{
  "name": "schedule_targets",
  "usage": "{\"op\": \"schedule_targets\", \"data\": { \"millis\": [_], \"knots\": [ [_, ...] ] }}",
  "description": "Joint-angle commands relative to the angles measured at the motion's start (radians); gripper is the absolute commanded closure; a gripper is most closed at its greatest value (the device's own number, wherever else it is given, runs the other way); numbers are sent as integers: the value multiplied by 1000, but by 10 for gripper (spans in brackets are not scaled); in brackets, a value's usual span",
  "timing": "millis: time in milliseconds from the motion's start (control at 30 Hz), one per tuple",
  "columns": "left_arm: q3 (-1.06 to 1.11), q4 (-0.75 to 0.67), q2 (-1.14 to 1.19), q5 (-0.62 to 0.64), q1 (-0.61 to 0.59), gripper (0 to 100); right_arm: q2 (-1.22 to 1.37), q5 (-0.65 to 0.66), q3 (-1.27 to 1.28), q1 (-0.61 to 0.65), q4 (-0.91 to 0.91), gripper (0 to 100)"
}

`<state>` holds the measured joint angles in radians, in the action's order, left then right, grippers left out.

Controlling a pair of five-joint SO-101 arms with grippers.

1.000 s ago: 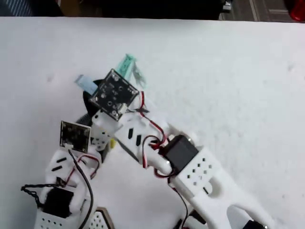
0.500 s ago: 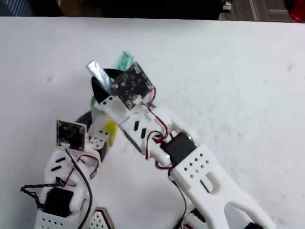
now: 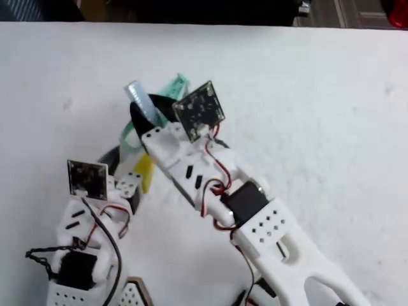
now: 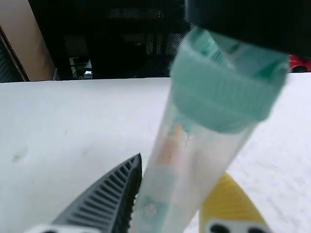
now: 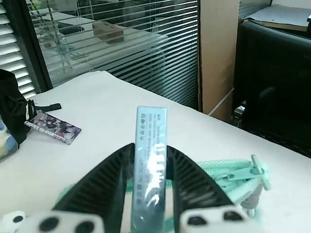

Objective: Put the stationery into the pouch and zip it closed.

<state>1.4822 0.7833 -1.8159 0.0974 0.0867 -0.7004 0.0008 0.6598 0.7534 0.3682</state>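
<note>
A translucent pouch (image 4: 194, 145) with a mint-green zipper band stands upright between the grey and yellow fingers of my left gripper (image 4: 182, 170), which is shut on it. In the high view the pouch (image 3: 173, 87) lies under both arms, and the left gripper (image 3: 137, 169) sits at its near side. My right gripper (image 3: 145, 111) hovers over the pouch, its black fingers shut on a flat pale-blue stationery stick (image 3: 137, 94) that points up. In the right wrist view the stick (image 5: 150, 145) sits in the right gripper (image 5: 148, 150), with the pouch's green zipper edge (image 5: 228, 170) behind.
The white table (image 3: 306, 89) stretches open to the right and back. In the right wrist view a small printed card (image 5: 53, 127) and a black bag (image 5: 10, 114) lie farther off on the table. The two arms are crowded close together.
The right gripper has risen and swung right with the pale-blue stick, which now points upward. The left arm shifted slightly left.
</note>
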Motion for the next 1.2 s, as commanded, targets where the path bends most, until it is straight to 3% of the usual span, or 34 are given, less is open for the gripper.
{"op": "schedule_targets", "data": {
  "millis": [0,233,533,700,900,1067,1167],
  "knots": [
    [-12,-29,-13,14,-35,819,-25,-5,2,1,10,976],
    [-12,-28,-13,14,-35,819,-18,-3,-57,1,102,756],
    [-12,-28,-13,11,-35,819,18,-2,-249,-12,231,783],
    [-12,-25,-13,9,-35,831,15,-2,-287,-94,320,783],
    [-20,-32,-13,-72,-31,976,5,-5,-259,-209,364,783],
    [-77,-6,-13,-66,-51,977,5,-8,-181,-243,363,783],
    [-204,74,-13,-64,-136,977,5,-3,-129,-237,363,783]
  ]
}}
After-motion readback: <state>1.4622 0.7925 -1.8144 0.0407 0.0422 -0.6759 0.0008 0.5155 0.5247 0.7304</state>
